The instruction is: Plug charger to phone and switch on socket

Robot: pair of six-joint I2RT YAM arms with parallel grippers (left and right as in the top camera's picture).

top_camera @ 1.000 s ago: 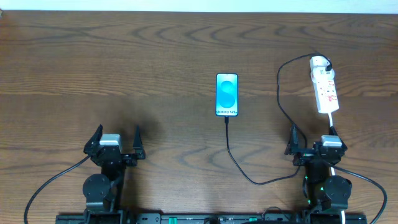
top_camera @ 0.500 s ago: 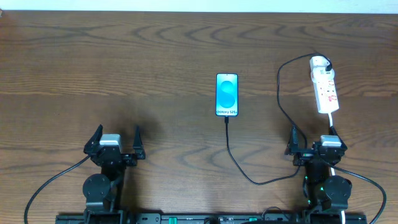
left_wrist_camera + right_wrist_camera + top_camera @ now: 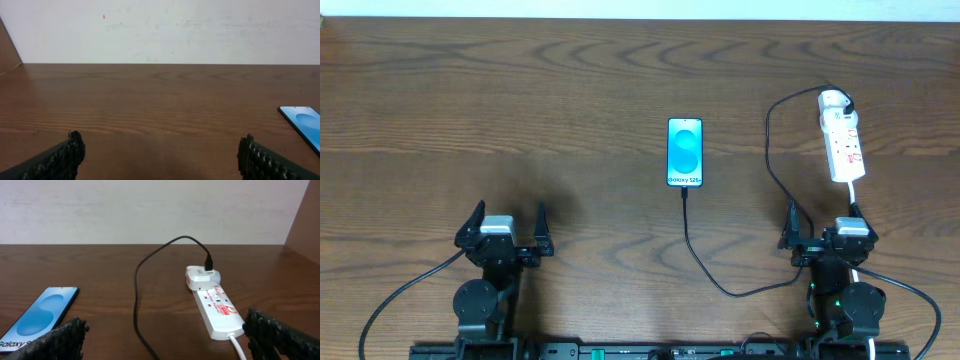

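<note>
Desk: brown wood-grain top [image 3: 520,100], seen from overhead.
Phone: Galaxy S25 phone [image 3: 685,153] lies flat, screen up and lit blue-cyan, about mid-desk and slightly toward the right edge, long axis running far edge to near edge.
Charger: black charger cable [image 3: 692,245] meets the phone's near short edge. From there it runs toward the near edge, bends right past the right gripper, then loops up to the white adapter [image 3: 835,100]. Whether the plug tip is fully seated cannot be told.
Socket: white power strip [image 3: 842,140] lies in the far half near the right edge. The adapter sits in its rounded far end, and the white cord [image 3: 857,190] leaves its near end. The switch position is not readable.
Left gripper: left gripper [image 3: 509,212] at the near edge, left side, fingers spread apart and holding nothing, well apart from the phone.
Right gripper: right gripper [image 3: 822,220] at the near edge, right side, fingers spread and empty, with the strip just beyond it.
</note>
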